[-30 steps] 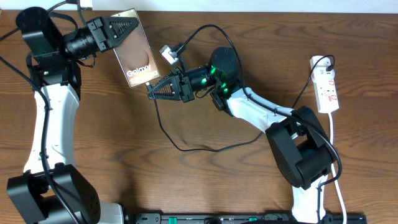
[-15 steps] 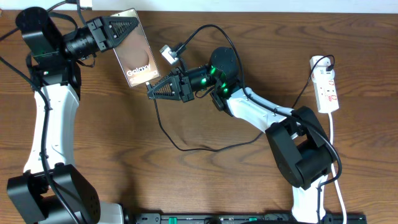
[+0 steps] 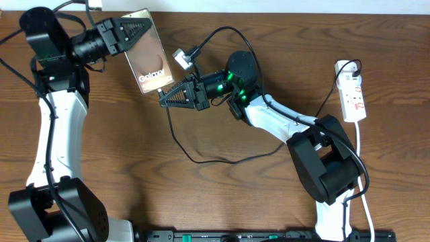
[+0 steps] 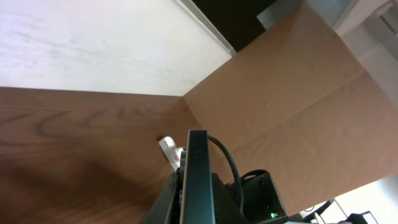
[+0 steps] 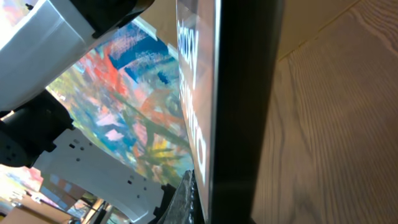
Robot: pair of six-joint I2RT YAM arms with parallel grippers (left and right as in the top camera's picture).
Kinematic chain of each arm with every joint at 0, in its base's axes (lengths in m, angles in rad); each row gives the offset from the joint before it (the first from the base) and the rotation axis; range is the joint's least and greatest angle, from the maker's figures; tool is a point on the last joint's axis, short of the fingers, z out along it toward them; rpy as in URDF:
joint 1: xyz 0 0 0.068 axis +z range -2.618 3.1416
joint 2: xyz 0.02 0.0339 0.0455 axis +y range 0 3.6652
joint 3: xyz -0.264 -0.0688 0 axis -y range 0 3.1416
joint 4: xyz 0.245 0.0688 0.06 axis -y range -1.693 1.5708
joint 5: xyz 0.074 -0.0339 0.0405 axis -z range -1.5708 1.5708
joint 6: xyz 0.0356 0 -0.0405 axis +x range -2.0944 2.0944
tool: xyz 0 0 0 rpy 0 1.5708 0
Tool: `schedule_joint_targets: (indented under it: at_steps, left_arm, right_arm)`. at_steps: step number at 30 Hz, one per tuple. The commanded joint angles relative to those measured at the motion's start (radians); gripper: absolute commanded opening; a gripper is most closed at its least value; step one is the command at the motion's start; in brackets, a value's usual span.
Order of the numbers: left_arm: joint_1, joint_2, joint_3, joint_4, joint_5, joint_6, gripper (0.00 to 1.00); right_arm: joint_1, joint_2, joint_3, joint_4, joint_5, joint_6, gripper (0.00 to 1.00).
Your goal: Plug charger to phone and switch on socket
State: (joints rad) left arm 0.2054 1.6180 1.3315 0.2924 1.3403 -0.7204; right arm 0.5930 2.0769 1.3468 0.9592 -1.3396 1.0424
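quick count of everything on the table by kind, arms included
phone: 1
charger cable: 1
power strip: 1
robot arms: 2, left arm and right arm
total: 5

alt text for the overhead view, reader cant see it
Over a wooden table, the left fingers grip a Galaxy phone by one end, and the right fingers hold the tip of the black charger cable at the phone's other end. A white power strip lies at the far right.
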Motion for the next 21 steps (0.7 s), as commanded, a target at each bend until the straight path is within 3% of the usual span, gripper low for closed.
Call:
schedule_joint_targets:
  at_steps: [1,21]
  left_arm:
    - [-0.024,-0.004,0.000,0.001,0.040,0.022,0.07]
    - [-0.007,-0.004,0.000,0.002,0.036,0.029,0.07]
  right_arm:
    - [-0.002,0.005,0.009,0.006,0.069,0.012,0.01]
    - [-0.017,0.005,0.009,0.011,0.066,0.022,0.01]
